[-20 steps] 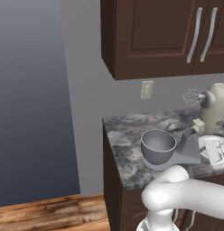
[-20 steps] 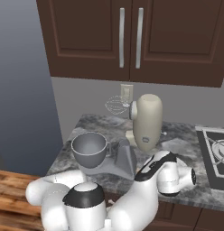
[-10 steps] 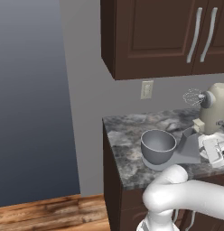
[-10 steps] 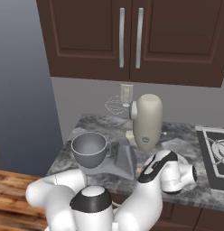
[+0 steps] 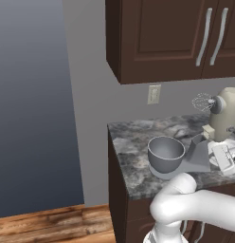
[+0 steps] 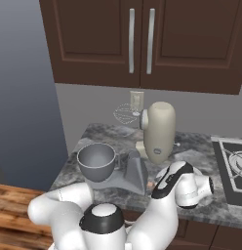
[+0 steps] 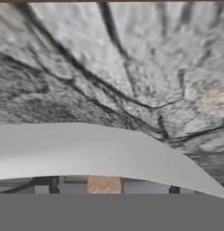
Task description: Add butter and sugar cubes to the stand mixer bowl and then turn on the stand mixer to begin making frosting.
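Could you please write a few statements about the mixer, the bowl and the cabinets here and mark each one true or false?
1. The stand mixer bowl sits on the stand mixer's grey base. True.
2. The bowl holds a heap of white cubes. False: its visible inside looks bare.
3. The whisk hangs raised above the counter, not down in the bowl. True.
4. The upper cabinet doors stand open. False: they are closed.

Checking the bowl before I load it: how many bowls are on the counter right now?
1. The stand mixer bowl sits on the stand mixer's flat grey base, left of the cream head. The arm may hide others.
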